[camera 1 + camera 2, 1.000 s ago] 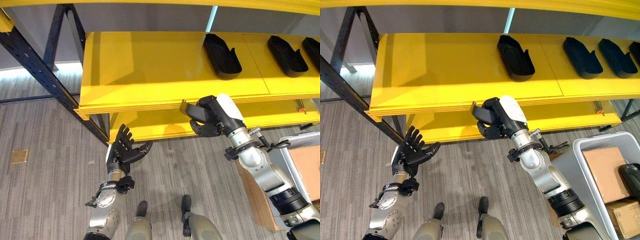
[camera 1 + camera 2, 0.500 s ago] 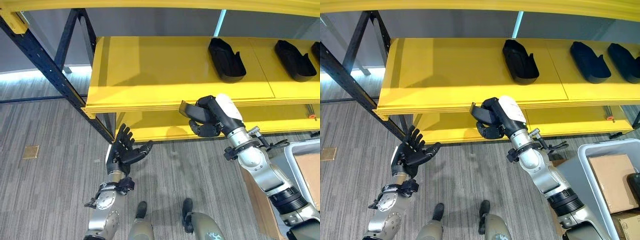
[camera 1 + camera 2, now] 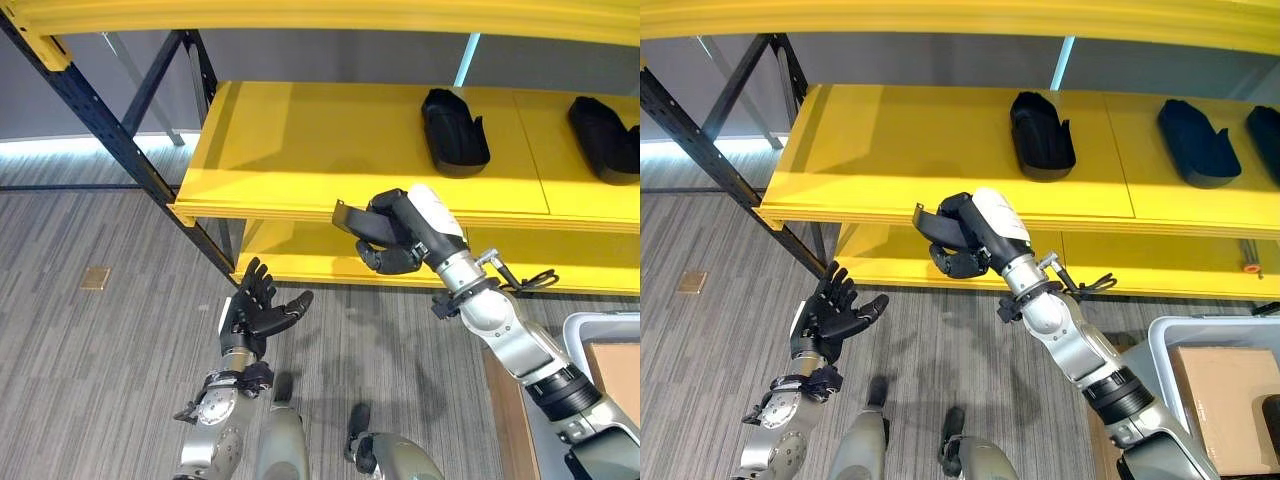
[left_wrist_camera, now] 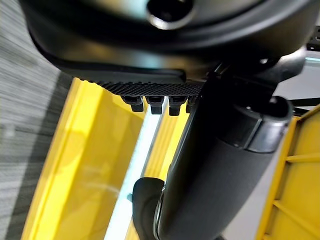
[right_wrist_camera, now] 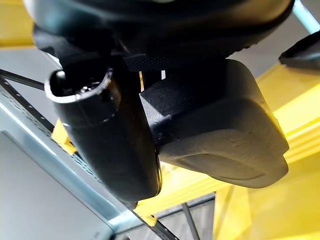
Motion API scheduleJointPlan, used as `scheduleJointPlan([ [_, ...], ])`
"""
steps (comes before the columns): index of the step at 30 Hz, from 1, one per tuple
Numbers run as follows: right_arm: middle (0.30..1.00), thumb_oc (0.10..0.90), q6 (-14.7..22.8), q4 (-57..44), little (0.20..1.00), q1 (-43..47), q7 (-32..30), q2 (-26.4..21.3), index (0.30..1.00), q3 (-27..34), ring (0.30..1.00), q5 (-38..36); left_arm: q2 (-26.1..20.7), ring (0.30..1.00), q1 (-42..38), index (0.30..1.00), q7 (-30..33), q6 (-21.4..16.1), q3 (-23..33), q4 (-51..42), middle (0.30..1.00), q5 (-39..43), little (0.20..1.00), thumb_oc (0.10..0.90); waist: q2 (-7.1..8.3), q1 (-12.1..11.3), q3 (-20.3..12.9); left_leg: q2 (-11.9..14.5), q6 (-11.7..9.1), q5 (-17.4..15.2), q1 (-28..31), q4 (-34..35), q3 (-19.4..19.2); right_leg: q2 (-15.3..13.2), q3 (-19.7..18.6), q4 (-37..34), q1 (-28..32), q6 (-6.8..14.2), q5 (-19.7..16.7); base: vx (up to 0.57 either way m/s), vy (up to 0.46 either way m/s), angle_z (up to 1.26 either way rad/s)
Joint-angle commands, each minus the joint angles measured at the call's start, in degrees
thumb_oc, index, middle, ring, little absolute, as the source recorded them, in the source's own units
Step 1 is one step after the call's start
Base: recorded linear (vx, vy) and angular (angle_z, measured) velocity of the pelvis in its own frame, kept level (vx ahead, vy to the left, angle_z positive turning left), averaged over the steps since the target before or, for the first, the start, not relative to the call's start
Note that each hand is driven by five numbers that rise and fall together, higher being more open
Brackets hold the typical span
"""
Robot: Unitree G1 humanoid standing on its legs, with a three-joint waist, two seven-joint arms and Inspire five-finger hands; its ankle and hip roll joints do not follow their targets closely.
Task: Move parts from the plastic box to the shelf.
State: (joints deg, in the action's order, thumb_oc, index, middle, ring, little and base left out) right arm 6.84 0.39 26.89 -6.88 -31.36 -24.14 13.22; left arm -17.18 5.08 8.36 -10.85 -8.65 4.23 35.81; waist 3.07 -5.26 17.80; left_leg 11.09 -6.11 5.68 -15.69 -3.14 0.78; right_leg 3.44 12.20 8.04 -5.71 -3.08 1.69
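Since a second ago the whole scene has slid rightward and down across both eye views, which is the camera turning, while the right hand (image 3: 395, 232) has kept its grip on the black part (image 3: 352, 217) and now sits a little further left against the shelf's front edge. Its fingers are curled round that part, and in the right wrist view the thumb (image 5: 107, 145) presses against the dark moulded part (image 5: 215, 135) so that the piece is clamped between thumb and palm. The held part hangs in the air in front of the yellow shelf (image 3: 300, 150), just below the lip of the upper board and not resting on it. Further back on that board lies a black part (image 3: 455, 130) of the same kind, with another one (image 3: 605, 135) well apart to its right. The left hand (image 3: 255, 312) is raised low over the grey floor (image 3: 90, 370), palm turned inward, its fingers spread and straight and holding nothing. At the lower right edge of the eye views a corner of the grey plastic box (image 3: 1170, 345) shows, with a brown cardboard box (image 3: 1230, 405) inside it.
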Motion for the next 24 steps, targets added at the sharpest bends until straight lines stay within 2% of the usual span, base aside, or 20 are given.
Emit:
scheduleJointPlan([
  [1,0.300,0.400,7.0,-7.9,0.300,8.9,-7.2,-0.5,0.300,6.8,0.300,-0.8,-1.2,1.000,-1.2,1.000,-1.9,-4.7,-1.2,-6.3,1.000,0.8,1.000,0.900,-0.84,1.4,-6.8,2.2,-0.6,1.7,2.9,-5.2,1.3,-10.6,-2.6,1.7,5.2,7.5,5.8,0.23,0.229,-0.66],
  [2,0.300,0.400,7.1,-8.4,0.300,8.3,-6.6,0.1,0.300,7.2,0.300,-1.5,-1.1,1.000,-1.3,1.000,-2.2,-4.6,-1.4,-6.4,1.000,1.0,1.000,0.900,-0.60,1.7,-7.4,1.7,-0.2,-0.4,3.5,-6.6,-0.4,-11.8,-2.6,0.9,6.7,8.0,5.5,0.17,0.160,-0.78],
  [3,0.300,0.400,7.1,-8.4,0.300,8.3,-6.6,0.1,0.300,7.3,0.300,-1.5,-1.1,1.000,-1.2,1.000,-2.2,-4.6,-1.4,-6.3,1.000,1.0,1.000,0.900,-0.56,1.7,-7.3,1.6,-0.2,-0.6,3.5,-6.8,-0.5,-11.8,-2.6,0.8,6.8,8.1,5.5,0.23,0.237,-0.53],
  [4,0.300,0.400,7.0,-9.1,0.300,8.1,-6.3,0.4,0.300,7.8,0.300,-2.2,-1.4,1.000,-1.4,1.000,-2.7,-4.6,-1.8,-6.8,1.000,1.3,1.000,0.900,-0.41,1.7,-8.0,1.0,0.3,-2.9,3.9,-8.4,-1.7,-13.6,-2.4,-0.7,8.5,9.1,4.8,0.16,0.193,-0.17],
  [10,0.300,0.400,6.7,-9.3,0.300,9.4,-6.1,1.8,0.300,7.6,0.300,-3.5,-2.7,1.000,-2.0,1.000,-2.4,-4.3,-2.2,-6.9,1.000,1.2,1.000,0.900,0.34,1.3,-9.6,-0.6,1.4,-6.2,5.2,-9.4,-4.6,-17.0,-2.2,-3.4,10.2,11.4,2.4,0.12,0.155,-0.16],
  [15,0.300,0.400,6.5,-8.9,0.300,13.1,-6.2,1.5,0.300,6.5,0.300,-3.7,-3.1,1.000,-2.0,1.000,-2.1,-4.2,-2.2,-6.9,1.000,1.5,1.000,0.900,1.46,0.9,-10.0,-1.4,2.2,-7.6,5.7,-9.6,-5.6,-18.2,-2.4,-4.1,9.9,12.3,1.0,0.05,0.106,-0.02],
  [24,0.300,0.400,6.0,-8.0,0.300,21.6,-6.4,2.1,0.300,3.2,0.300,-5.2,-3.6,1.000,-2.1,1.000,-1.8,-3.9,-2.7,-6.8,1.000,2.3,1.000,0.900,3.47,-0.1,-10.7,-1.6,2.3,-8.1,5.4,-9.4,-5.0,-18.1,-1.1,-5.5,10.2,12.9,-0.2,0.02,0.025,0.02],
])
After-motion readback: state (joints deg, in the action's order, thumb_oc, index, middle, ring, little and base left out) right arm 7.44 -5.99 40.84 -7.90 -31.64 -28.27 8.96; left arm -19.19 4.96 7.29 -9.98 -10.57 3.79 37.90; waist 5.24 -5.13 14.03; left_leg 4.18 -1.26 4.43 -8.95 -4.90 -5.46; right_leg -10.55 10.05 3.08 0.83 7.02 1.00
